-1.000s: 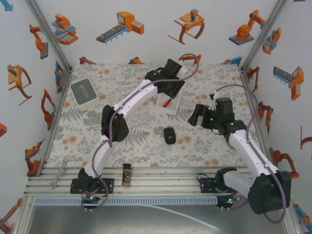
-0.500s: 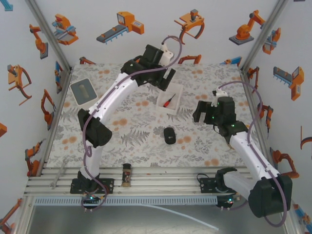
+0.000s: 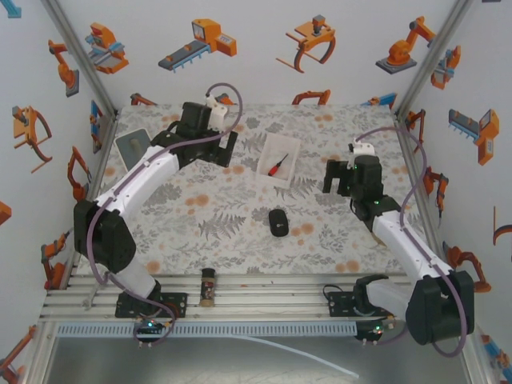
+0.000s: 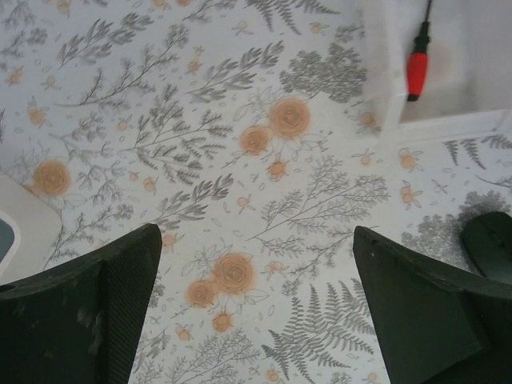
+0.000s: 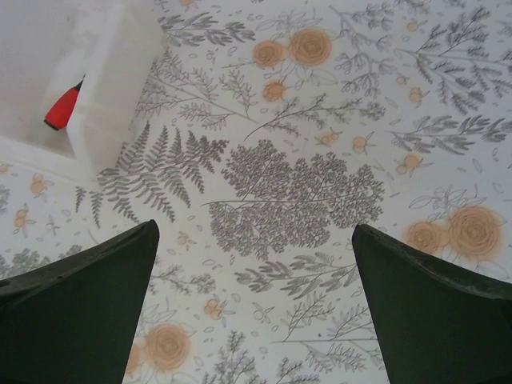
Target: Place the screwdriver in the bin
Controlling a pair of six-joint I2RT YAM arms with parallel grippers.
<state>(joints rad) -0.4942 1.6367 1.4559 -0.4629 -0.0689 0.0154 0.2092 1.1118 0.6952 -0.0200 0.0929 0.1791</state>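
Screwdriver point(image 4: 417, 68) shaft cut by top edge; bin point(image 4: 448, 126) cropped.

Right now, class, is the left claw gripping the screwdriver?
No, the screwdriver lies in the bin, apart from the open left claw.

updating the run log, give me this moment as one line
red-handled screwdriver: lying in translucent whitish rectangular bin | left gripper: open, empty, apart from bin | right gripper: open, empty | task: screwdriver placed

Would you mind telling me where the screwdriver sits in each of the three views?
Top external: screwdriver just above centre, in the bin.
Left wrist: screwdriver top right, in the bin.
Right wrist: screwdriver upper left, in the bin.
Shared landmark: the bin's whitish wall beside it.
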